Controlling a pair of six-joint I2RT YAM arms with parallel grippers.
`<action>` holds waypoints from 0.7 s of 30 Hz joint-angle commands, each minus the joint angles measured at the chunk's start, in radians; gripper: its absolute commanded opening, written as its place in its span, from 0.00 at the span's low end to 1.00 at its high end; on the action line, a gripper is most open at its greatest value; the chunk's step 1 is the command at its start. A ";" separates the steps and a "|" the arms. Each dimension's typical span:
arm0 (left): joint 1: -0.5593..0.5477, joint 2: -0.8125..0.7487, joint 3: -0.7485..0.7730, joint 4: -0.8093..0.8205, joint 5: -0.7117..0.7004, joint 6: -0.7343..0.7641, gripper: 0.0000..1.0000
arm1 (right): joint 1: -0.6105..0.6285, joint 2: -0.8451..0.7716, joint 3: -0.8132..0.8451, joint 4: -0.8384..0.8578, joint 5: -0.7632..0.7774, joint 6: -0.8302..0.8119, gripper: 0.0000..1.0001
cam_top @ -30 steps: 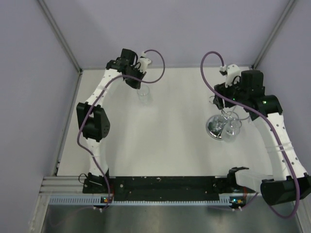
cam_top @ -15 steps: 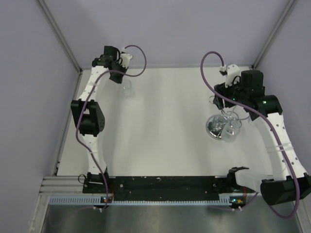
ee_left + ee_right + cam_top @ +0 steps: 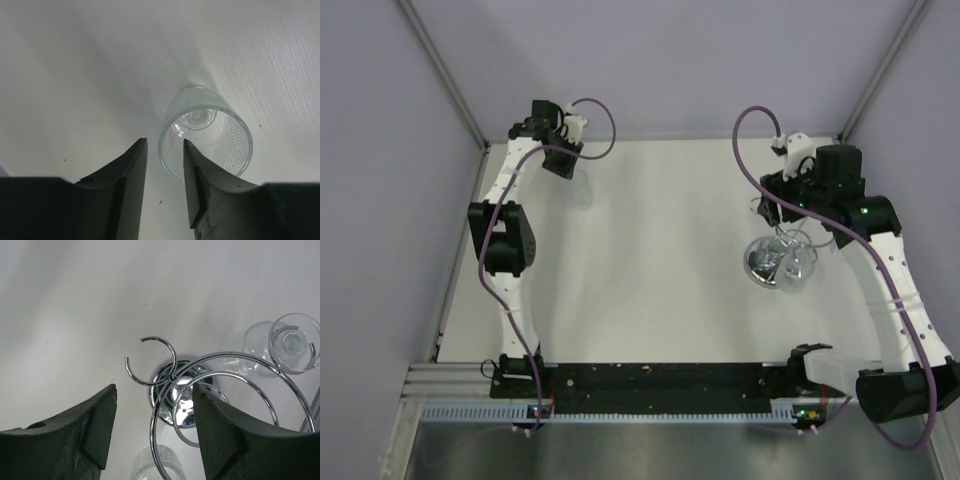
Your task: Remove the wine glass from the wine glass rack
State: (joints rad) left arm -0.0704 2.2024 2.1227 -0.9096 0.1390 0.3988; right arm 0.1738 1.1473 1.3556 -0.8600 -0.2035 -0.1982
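A clear wine glass point(image 3: 207, 132) with an etched leaf pattern stands upright on the white table, seen from above through its mouth. It also shows in the top view point(image 3: 579, 189) at the back left. My left gripper point(image 3: 165, 142) is just above it, slightly open. The near-left rim lies between the fingers without being clamped. The chrome wine glass rack point(image 3: 172, 385) stands at the right point(image 3: 770, 262). My right gripper point(image 3: 154, 390) hovers open over its rings, holding nothing. Another glass point(image 3: 292, 342) hangs on a rack arm and one more point(image 3: 155, 465) shows below.
The table's back edge and left wall are close to the left gripper point(image 3: 563, 163). The right gripper point(image 3: 780, 205) is near the right wall. The rack's open ring point(image 3: 150, 362) sits between the right fingers.
My left arm swung left toward the back-left corner and the wine glass went with it. In the last half second it barely moved. The right arm and rack stayed put.
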 commanded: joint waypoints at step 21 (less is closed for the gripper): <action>-0.351 -0.674 -0.631 0.432 0.476 -0.159 0.63 | -0.008 -0.006 0.240 -0.152 0.107 0.003 0.81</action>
State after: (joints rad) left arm -0.2893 1.6424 1.7317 -0.7204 0.4114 0.2958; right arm 0.1734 1.1500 1.5463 -0.9730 -0.1661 -0.1822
